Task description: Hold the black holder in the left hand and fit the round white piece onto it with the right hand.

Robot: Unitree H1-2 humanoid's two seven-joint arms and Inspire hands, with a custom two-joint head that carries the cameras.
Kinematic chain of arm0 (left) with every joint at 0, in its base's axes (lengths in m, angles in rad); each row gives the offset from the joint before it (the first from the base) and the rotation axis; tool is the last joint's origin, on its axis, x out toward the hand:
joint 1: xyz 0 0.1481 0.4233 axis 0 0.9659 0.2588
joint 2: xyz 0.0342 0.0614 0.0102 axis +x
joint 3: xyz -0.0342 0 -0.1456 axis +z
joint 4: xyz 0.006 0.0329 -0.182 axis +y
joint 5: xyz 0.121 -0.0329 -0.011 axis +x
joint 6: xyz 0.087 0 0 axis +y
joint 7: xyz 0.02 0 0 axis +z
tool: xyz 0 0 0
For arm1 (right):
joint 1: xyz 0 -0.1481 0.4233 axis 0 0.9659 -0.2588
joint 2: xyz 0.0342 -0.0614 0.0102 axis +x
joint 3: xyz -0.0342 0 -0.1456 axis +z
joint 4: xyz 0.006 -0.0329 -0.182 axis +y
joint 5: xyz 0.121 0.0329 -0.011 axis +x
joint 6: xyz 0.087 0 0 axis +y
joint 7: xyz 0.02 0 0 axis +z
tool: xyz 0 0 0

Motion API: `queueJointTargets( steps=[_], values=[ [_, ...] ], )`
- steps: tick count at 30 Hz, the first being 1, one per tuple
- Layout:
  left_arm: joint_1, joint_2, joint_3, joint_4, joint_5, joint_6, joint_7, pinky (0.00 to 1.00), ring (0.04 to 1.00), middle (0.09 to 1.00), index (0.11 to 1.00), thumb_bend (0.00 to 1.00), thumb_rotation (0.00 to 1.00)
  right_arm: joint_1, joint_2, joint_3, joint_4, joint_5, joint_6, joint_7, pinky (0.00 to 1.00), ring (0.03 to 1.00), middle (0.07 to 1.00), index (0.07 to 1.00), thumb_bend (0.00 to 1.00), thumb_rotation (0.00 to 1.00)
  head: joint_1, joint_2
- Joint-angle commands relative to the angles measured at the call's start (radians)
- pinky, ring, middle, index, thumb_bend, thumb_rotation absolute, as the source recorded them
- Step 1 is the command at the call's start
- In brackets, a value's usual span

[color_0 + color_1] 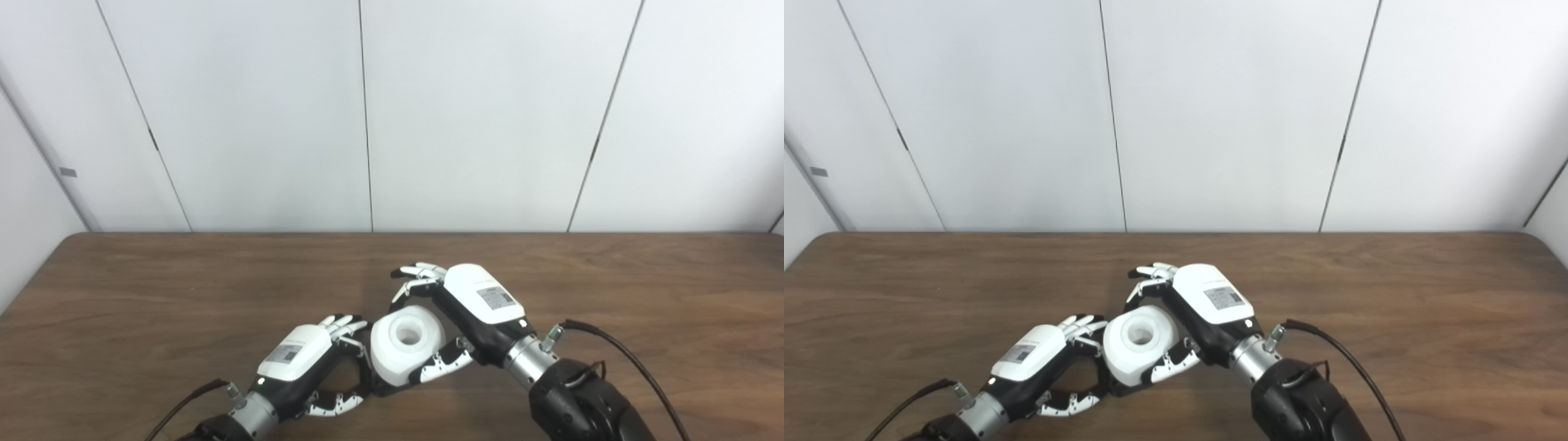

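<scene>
Left eye view: your two hands meet low and just left of centre on the wooden table (184, 275), whose far edge runs along the foot of the white wall panels (257, 110). Bare wood lies open on both sides and behind the hands; at the front, the arms run out of the bottom edge. Your left hand (306, 361) reaches up and to the right from the lower left, white back upward, fingers and thumb curled toward the black holder (381, 387), of which only a dark sliver shows under the round white piece (405, 344). You cannot tell how firmly that hand grips it. Your right hand (471, 306) slants in from the lower right, thumb pressed on the white piece's near side, fingers arched over its far side with tips apart. A black cable (625, 355) loops off the right wrist.

Right eye view: the same group sits further left in the picture, with more open table (1427, 294) to its right. The round white piece (1140, 344) stands hole upward between the left hand (1035, 361) and the right hand (1206, 306), touching both, its base on the black holder (1118, 387).
</scene>
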Motion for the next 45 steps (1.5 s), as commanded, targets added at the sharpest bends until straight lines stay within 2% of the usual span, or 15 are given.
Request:
queueJointTargets(
  steps=[1,10,27,30,32,35,36,39,45],
  values=[
    [-0.011,-0.006,-0.011,-0.001,0.008,-0.012,-0.007,1.00,0.966,0.919,0.483,0.51,0.05,-0.016,-0.008,0.008,-0.013,-0.001,0.004,0.028,0.73,0.890,0.859,0.482,0.50,0.15,0.000,0.000],
    [-0.009,-0.009,-0.010,-0.012,0.011,0.005,-0.021,1.00,0.973,0.920,0.483,0.51,0.05,-0.015,-0.012,0.014,-0.014,-0.003,0.014,0.040,0.75,0.890,0.861,0.483,0.50,0.14,0.003,-0.001],
    [-0.010,-0.007,-0.010,-0.002,0.013,-0.012,-0.006,1.00,0.963,0.914,0.483,0.51,0.05,-0.013,-0.013,0.025,-0.008,-0.011,0.021,0.047,0.73,0.889,0.863,0.483,0.50,0.15,0.004,0.000],
    [-0.010,-0.008,-0.009,-0.004,0.013,-0.013,-0.005,1.00,0.960,0.913,0.483,0.51,0.05,-0.013,-0.006,0.016,-0.020,0.018,0.052,0.075,0.79,0.919,0.895,0.493,0.51,0.16,0.005,-0.001],
    [-0.009,-0.008,-0.009,-0.007,0.014,-0.009,-0.008,1.00,0.961,0.916,0.483,0.51,0.05,-0.014,-0.001,0.010,-0.031,0.044,0.071,0.088,0.81,0.938,0.931,0.678,0.72,0.32,0.005,-0.001],
    [-0.010,-0.007,-0.008,-0.003,0.012,-0.011,-0.007,1.00,0.963,0.917,0.483,0.51,0.05,-0.018,0.000,0.005,-0.038,0.071,0.084,0.102,0.82,0.978,0.990,0.855,0.92,0.45,0.004,-0.004],
    [-0.010,-0.007,-0.008,-0.005,0.014,-0.007,-0.010,1.00,0.965,0.918,0.483,0.51,0.05,-0.020,-0.001,0.003,-0.039,0.076,0.088,0.108,0.82,0.989,0.995,0.891,0.96,0.47,0.004,-0.004],
    [-0.011,-0.006,-0.008,-0.005,0.015,-0.010,-0.008,1.00,0.965,0.919,0.483,0.51,0.05,-0.024,-0.005,0.005,-0.044,0.082,0.101,0.131,0.83,0.999,1.000,0.981,1.00,0.52,0.004,-0.004],
    [-0.011,-0.008,-0.007,-0.002,0.012,-0.011,-0.007,1.00,0.964,0.919,0.483,0.51,0.05,-0.030,-0.005,0.012,-0.053,0.066,0.133,0.157,0.82,1.000,1.000,1.000,1.00,0.54,0.004,-0.004]
  ],
)
